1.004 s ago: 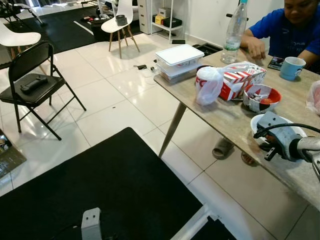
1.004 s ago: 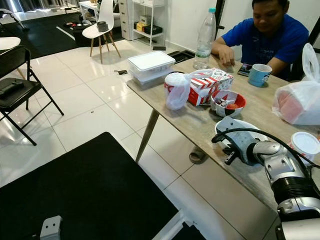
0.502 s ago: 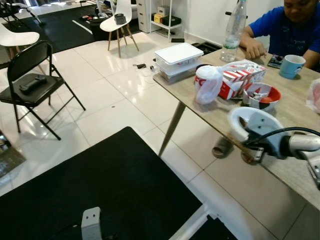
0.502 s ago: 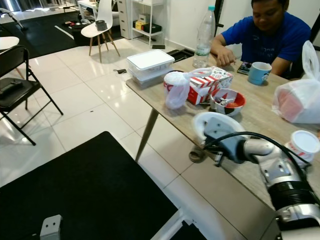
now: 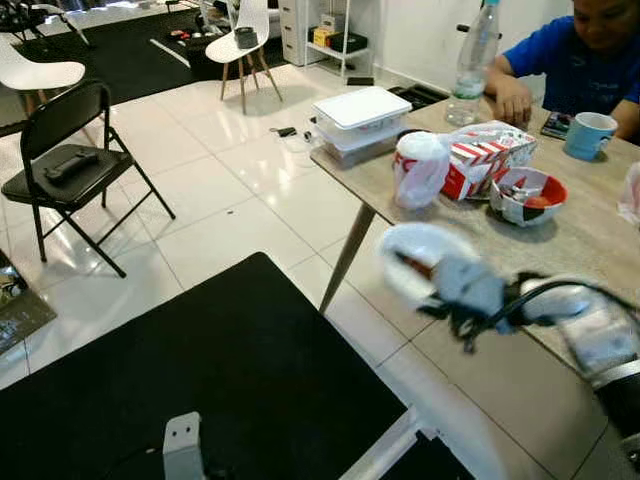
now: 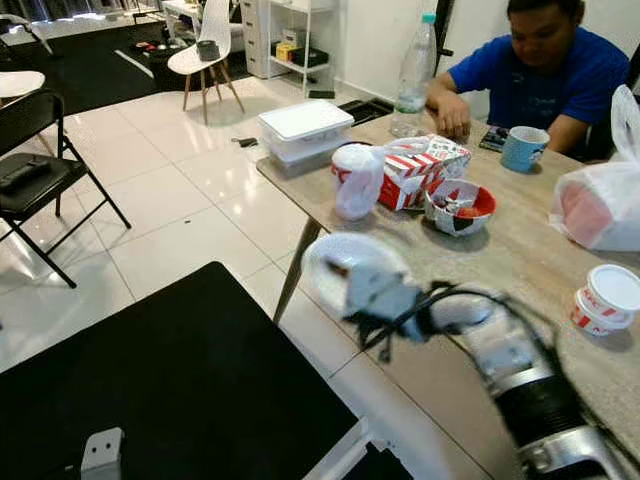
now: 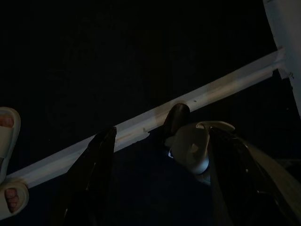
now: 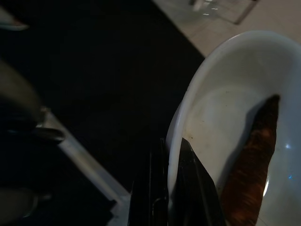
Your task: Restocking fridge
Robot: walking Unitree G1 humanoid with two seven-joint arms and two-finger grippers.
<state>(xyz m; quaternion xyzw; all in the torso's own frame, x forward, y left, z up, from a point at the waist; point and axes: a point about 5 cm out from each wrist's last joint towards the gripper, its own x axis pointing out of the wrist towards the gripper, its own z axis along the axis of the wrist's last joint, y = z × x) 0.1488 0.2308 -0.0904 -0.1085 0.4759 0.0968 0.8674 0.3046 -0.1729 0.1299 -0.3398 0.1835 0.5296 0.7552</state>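
Black mat (image 5: pixel 210 380) covers the floor nearest the robot, and the left claw (image 7: pixel 157 155) hangs above it, fingers spread apart and holding nothing. Just beyond, the blurred right claw (image 8: pixel 171 188) is closed on the rim of a white bowl (image 5: pixel 425 260), one finger inside and one outside; a brown piece of food (image 8: pixel 251 165) lies in it. That bowl is held in the air off the near edge of the table (image 5: pixel 590 230). Farther along the table sit a tied white bag (image 5: pixel 420 168), a red-and-white carton (image 5: pixel 485 160), a red bowl (image 5: pixel 528 195), stacked white boxes (image 5: pixel 360 120), a bottle (image 5: pixel 473 55) and a blue mug (image 5: pixel 585 135). A person in blue (image 6: pixel 540 65) sits at the far side.
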